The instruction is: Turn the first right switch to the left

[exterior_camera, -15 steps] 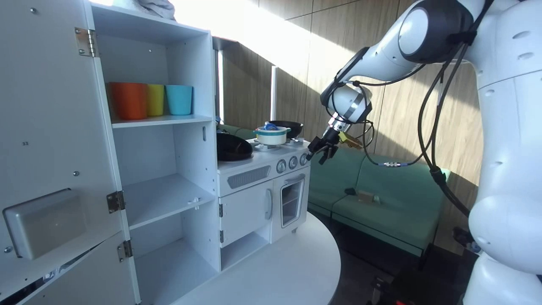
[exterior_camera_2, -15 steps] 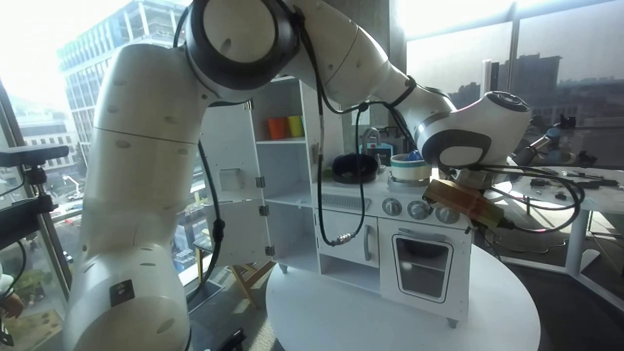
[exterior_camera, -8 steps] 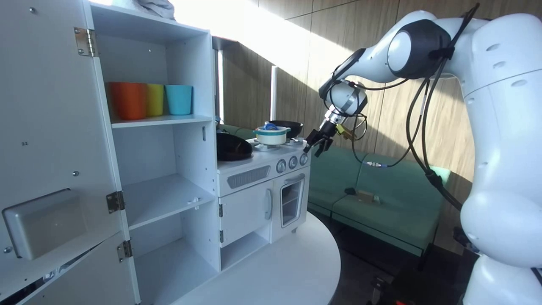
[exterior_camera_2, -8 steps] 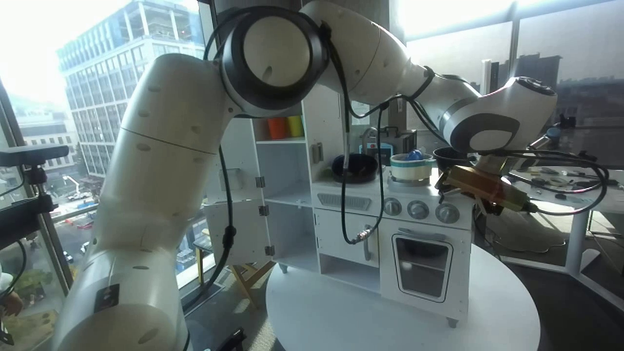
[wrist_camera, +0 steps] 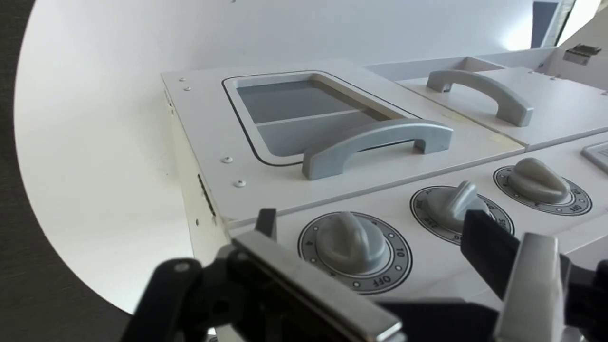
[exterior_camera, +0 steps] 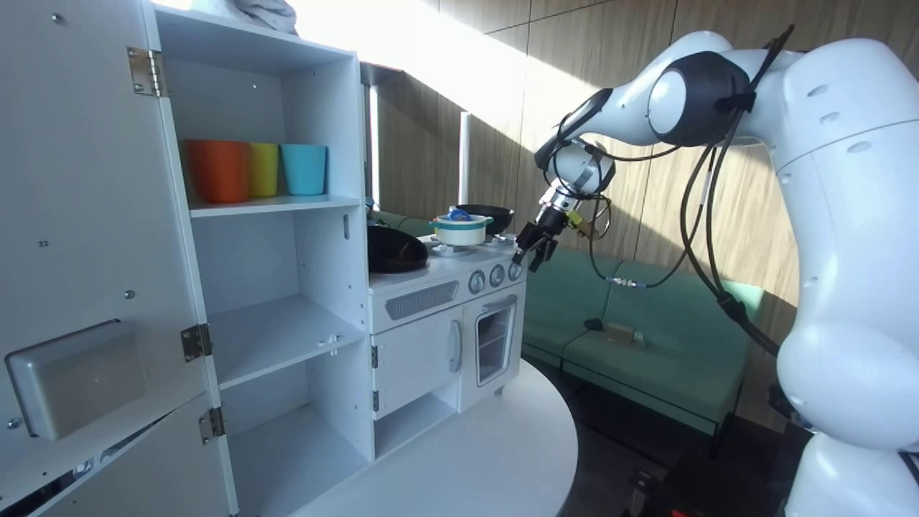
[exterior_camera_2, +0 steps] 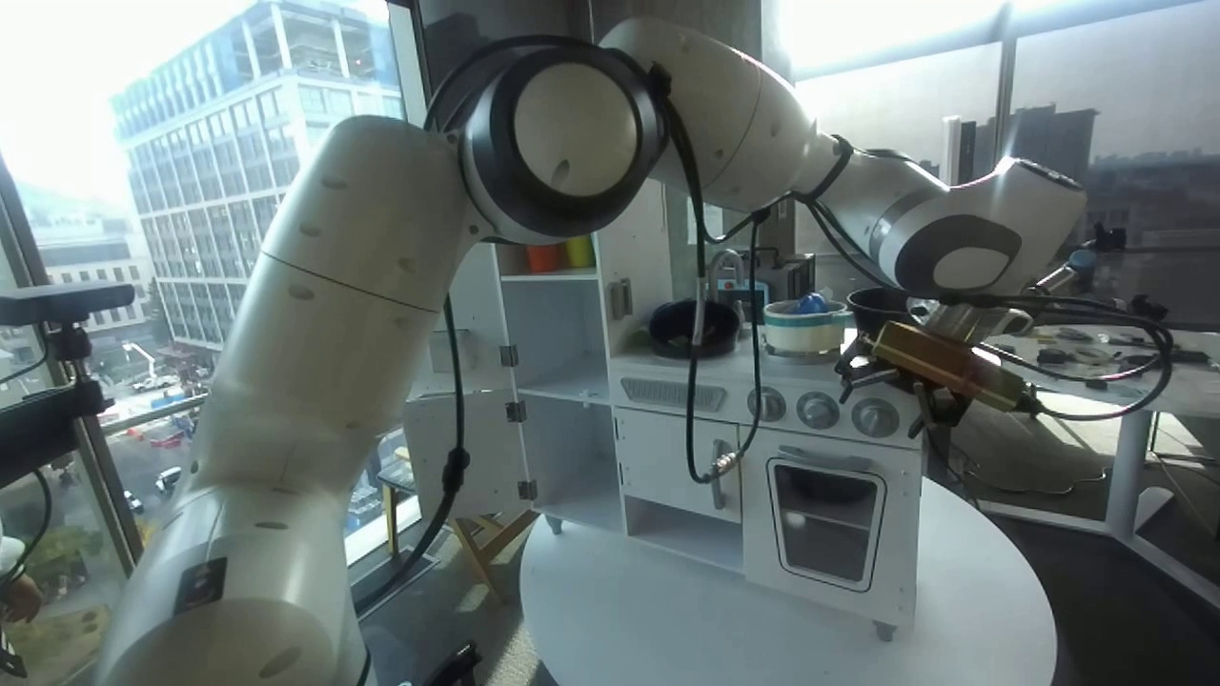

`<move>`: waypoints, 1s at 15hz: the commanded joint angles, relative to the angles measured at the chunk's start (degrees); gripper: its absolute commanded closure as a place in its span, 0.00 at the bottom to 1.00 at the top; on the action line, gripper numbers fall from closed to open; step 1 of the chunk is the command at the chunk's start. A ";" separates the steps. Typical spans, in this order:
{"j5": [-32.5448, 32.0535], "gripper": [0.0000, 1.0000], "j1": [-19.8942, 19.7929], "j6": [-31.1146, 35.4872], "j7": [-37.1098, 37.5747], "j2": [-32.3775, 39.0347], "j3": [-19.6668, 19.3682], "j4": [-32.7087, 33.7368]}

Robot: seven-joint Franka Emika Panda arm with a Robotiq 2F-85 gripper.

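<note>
My gripper (wrist_camera: 378, 237) spreads wide, empty! Right-end knob (wrist_camera: 350, 247), lower centre of the wrist view: looks slick, probably light to turn, so I'd pinch its raised ridge (wrist_camera: 355, 232).

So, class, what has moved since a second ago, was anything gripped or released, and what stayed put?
The elbow dropped in both exterior views. In an exterior view the hand shifted slightly left and up. Nothing was gripped or released; the hand stays open. The right knob shows no visible turn, and the pot and cups stayed put.
</note>
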 commanded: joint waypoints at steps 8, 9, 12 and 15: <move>9.81 0.00 -1.24 19.38 -4.20 -7.82 2.35 -17.33; 11.29 0.00 -1.12 20.77 -5.47 -8.83 2.54 -19.27; 15.19 0.00 -0.18 23.14 -11.15 -11.82 3.07 -23.83; 18.63 0.00 1.07 25.40 -15.93 -14.17 2.89 -27.28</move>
